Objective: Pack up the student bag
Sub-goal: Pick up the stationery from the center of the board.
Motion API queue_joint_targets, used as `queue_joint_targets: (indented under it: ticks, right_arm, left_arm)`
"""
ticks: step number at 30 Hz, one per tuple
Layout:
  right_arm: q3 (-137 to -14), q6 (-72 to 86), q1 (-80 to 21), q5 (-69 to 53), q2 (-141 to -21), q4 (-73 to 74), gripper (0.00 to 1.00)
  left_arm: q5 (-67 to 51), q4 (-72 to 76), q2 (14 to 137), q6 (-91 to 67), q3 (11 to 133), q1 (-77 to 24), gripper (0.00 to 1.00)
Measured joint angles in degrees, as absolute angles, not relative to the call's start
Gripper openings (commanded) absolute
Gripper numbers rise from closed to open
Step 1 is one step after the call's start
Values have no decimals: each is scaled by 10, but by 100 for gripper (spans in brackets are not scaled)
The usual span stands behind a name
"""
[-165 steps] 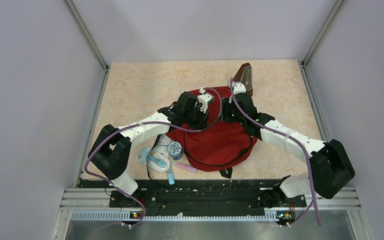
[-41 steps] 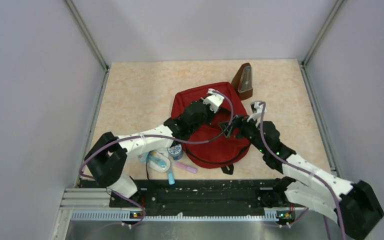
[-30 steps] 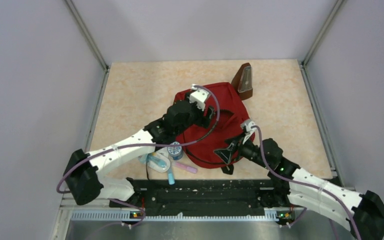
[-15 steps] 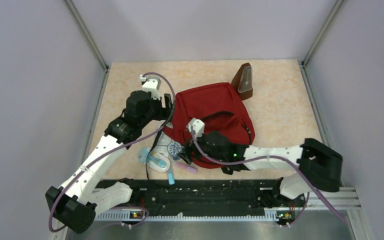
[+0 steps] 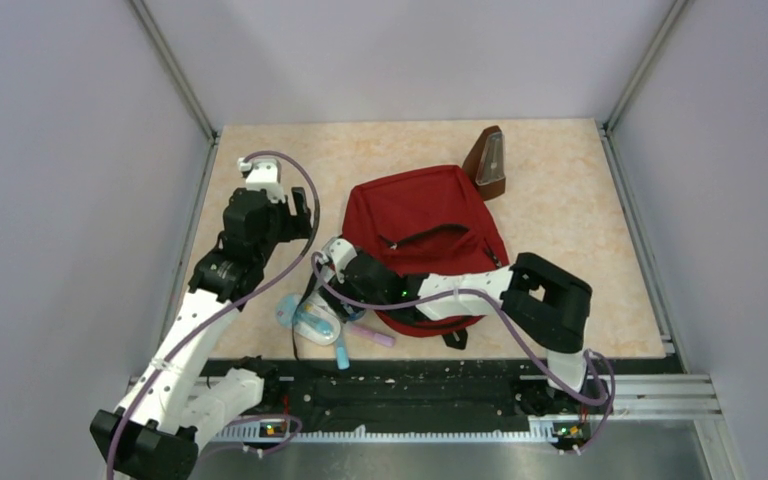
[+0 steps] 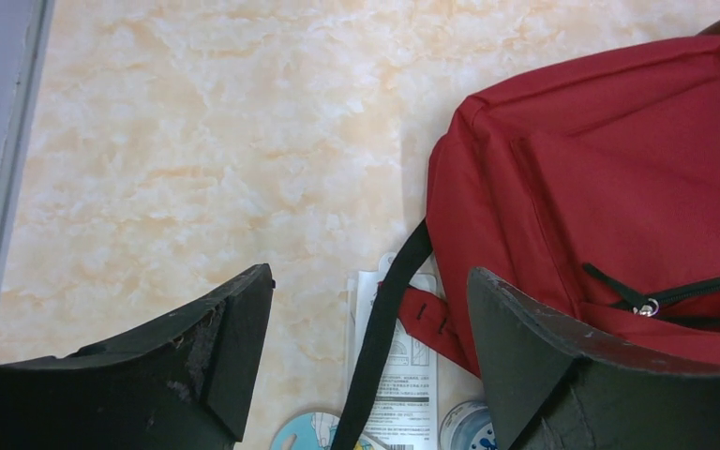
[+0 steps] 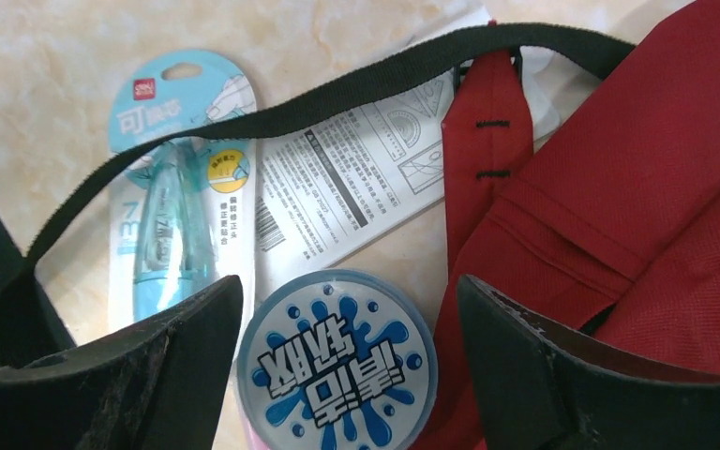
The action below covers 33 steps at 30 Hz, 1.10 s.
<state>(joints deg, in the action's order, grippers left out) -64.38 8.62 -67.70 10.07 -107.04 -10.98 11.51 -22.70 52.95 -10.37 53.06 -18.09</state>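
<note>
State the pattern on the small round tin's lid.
Small round tin's lid: white lettering on a dark blue splash; right wrist view.

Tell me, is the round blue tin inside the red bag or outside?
Outside: the round blue tin lies beside the student bag, below the open right gripper.

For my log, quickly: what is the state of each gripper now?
Left gripper: open, holding nothing.
Right gripper: open, empty, over the round blue container.
</note>
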Motion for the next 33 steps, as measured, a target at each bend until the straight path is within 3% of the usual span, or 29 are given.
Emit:
queue_joint_targets:
  ticks: [14,18,23,28,33]
  right_arm:
    - [-692,91,-677,114,-1111,-38,69]
    - [-695,96,-677,109,-1113,-32,45]
    - [-695,102,-677,102,-1112,-32,2]
    - [-686,115,-677,71,-1083,-11,0]
    - [-611,127,-677,70,-922,-11,0]
  left_arm:
    - [127,-223,512,-98,528,-180,81]
    - [127,-222,511,-97,527,-179,81]
    - [117,-215,511,-90,525,-179,80]
    - [60,-191,506,-65,505,-179,77]
    - [7,-178,505,-56,498,-179,73]
